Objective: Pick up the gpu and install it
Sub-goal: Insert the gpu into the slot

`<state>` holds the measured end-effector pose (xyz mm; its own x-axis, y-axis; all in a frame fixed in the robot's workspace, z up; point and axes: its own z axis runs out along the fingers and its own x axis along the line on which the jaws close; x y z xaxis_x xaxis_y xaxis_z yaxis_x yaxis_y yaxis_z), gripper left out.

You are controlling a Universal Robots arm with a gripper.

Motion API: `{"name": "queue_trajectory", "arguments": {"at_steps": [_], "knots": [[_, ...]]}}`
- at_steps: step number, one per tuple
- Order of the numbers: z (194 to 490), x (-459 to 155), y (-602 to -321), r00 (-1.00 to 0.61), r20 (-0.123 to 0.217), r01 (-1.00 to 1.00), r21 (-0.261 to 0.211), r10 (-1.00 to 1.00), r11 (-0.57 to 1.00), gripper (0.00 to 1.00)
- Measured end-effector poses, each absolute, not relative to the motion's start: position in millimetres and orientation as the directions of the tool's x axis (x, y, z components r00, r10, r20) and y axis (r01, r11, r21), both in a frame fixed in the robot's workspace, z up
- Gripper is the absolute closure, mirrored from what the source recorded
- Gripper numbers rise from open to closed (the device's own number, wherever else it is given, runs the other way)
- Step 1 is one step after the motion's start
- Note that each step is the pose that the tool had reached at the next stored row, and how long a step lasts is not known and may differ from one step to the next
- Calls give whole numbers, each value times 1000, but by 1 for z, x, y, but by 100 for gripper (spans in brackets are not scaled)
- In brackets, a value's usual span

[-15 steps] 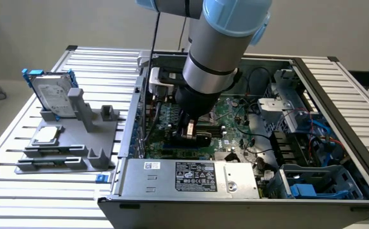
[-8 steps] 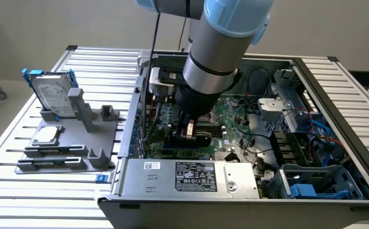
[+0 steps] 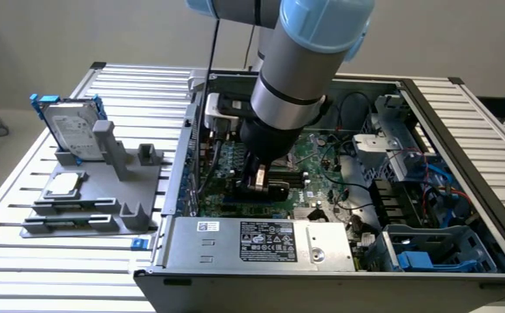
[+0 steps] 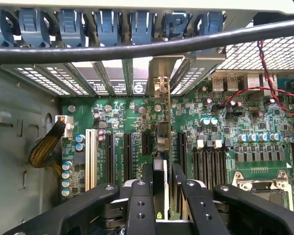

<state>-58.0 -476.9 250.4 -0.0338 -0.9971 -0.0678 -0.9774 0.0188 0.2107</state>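
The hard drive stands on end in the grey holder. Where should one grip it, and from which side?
Grip the hard drive at its upper end, from above, across its flat faces: it stands on end, its lower end sits in the grey holder, and blue rails cover its side edges.

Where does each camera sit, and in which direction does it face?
Exterior view: off the arm, high over the table, looking down into the open computer case; the arm and gripper show.
Wrist view: on the wrist, looking past the gripper at the motherboard and the case's rear slots; the gripper is shut on the gpu, seen edge-on.
Shared: the gripper, the motherboard, the inside of the case.
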Motion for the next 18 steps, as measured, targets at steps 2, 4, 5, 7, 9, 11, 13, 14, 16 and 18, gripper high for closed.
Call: {"name": "queue_trajectory", "arguments": {"at_steps": [2,4,5,7,9,11,13,14,16,18], "knots": [[250,-58,-477,-34,-68,-977,212,-997,19,73],[250,-58,-477,-34,-68,-977,213,-997,19,73],[250,-58,-477,-34,-67,-977,214,-997,19,71],[251,-58,-477,-34,-67,-977,214,-997,19,65],[254,-58,-477,-34,-68,-977,214,-997,19,58],[260,-58,-477,-34,-68,-977,214,-997,19,58],[268,-58,-477,-34,-68,-977,214,-997,19,58],[272,-58,-477,-34,-68,-977,214,-997,19,58],[279,-58,-477,-34,-68,-977,214,-997,19,58],[283,-58,-477,-34,-68,-977,214,-997,19,58]]}}
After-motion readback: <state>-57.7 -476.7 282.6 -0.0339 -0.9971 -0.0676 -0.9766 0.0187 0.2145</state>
